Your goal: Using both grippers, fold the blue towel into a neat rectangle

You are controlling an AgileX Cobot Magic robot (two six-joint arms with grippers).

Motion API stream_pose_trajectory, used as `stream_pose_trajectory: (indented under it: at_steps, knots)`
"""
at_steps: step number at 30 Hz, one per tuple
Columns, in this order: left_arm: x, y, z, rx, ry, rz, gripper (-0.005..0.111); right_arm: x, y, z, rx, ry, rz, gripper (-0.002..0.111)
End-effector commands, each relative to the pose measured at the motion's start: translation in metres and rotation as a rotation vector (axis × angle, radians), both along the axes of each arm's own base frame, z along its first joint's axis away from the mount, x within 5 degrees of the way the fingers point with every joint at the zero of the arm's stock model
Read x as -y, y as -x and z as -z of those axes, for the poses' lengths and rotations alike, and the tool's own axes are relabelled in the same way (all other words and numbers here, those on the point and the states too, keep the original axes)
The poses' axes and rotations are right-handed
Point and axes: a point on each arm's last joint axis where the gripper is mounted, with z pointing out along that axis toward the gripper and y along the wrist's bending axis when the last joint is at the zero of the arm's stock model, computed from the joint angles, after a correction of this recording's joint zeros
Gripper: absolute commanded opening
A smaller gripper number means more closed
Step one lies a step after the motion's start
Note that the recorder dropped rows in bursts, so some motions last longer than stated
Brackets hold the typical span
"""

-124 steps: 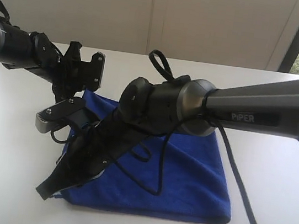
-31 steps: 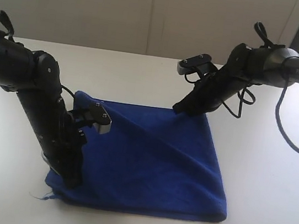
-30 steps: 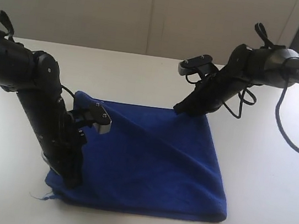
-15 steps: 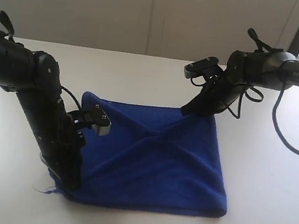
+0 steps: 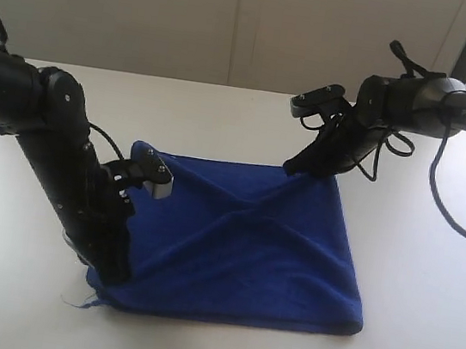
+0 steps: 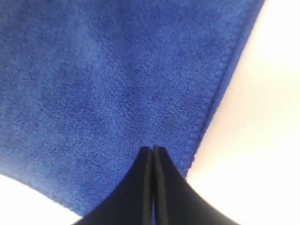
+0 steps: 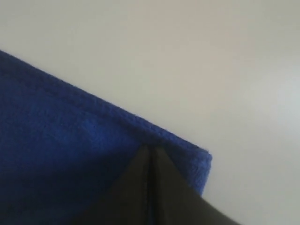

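Observation:
The blue towel (image 5: pixel 249 246) lies folded on the white table, with slanting creases running across its middle. My left gripper (image 5: pixel 110 277) points down at the towel's near-left corner, jaws shut and pinching the cloth. In the left wrist view its tips (image 6: pixel 153 147) press into the plush (image 6: pixel 93 84) just inside the stitched hem. My right gripper (image 5: pixel 290 167) is shut on the far-right corner, which is drawn up slightly toward it. In the right wrist view its tips (image 7: pixel 150 146) close over that corner of the towel (image 7: pixel 56 140).
The white table (image 5: pixel 426 280) spreads around the towel on all sides. A black cable (image 5: pixel 441 208) loops down from the right arm onto the table. A loose thread (image 5: pixel 77 298) trails from the near-left corner. A wall and window stand behind.
The right gripper has drawn the far-right corner a little to the right. The left arm has moved to the near-left corner. New creases have formed across the towel.

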Motion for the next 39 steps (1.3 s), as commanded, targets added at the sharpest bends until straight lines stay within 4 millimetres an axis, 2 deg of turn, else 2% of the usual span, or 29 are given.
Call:
stream_pose_trajectory:
  at_steps: [1,4,7,10,13,14,16,22,26,29,31,33,35,39]
  knots:
    - [0.002,0.001,-0.041,0.110,0.076,-0.007,0.000,0.004,0.003,-0.030,0.051,-0.025,0.008,0.007]
    - [0.002,-0.008,-0.057,0.243,0.107,-0.039,0.000,0.002,0.007,-0.044,0.050,-0.048,-0.007,0.018]
    - [0.002,-0.022,-0.058,0.354,0.124,-0.090,0.000,0.000,0.011,-0.050,0.020,-0.061,-0.029,0.023]
    - [0.005,-0.034,-0.044,0.387,0.118,-0.124,0.000,0.000,0.014,-0.048,-0.013,-0.060,-0.035,0.022]
    - [0.009,-0.042,-0.021,0.360,0.112,-0.164,0.000,-0.001,0.017,-0.046,-0.044,-0.067,-0.036,0.022]
    - [0.010,-0.046,-0.004,0.329,0.090,-0.168,0.000,-0.001,0.018,-0.046,-0.065,-0.070,-0.039,0.022]
    - [0.011,-0.047,0.015,0.285,0.064,-0.166,0.000,-0.001,0.020,-0.045,-0.086,-0.069,-0.044,0.022]
    - [0.005,-0.044,0.023,0.247,0.001,-0.097,0.000,-0.001,0.021,-0.045,-0.091,-0.069,-0.043,0.022]
    - [-0.011,-0.046,0.026,0.180,-0.018,-0.122,0.000,-0.001,0.021,-0.045,-0.091,-0.069,-0.043,0.022]
    - [-0.012,-0.047,0.025,0.182,-0.017,-0.125,0.000,-0.001,0.021,-0.044,-0.097,-0.069,-0.044,0.022]
    - [-0.012,-0.045,0.016,0.188,-0.001,-0.128,0.000,-0.001,0.022,-0.044,-0.107,-0.071,-0.045,0.022]
    - [-0.013,-0.044,-0.015,0.277,0.047,-0.146,0.000,-0.003,0.024,-0.044,-0.133,-0.086,-0.059,0.022]
    - [-0.014,-0.041,-0.036,0.343,0.077,-0.153,0.000,-0.005,0.027,-0.043,-0.162,-0.094,-0.096,0.021]
    - [-0.024,-0.030,-0.081,0.435,0.132,-0.176,0.000,-0.007,0.038,-0.045,-0.254,-0.080,-0.168,0.006]
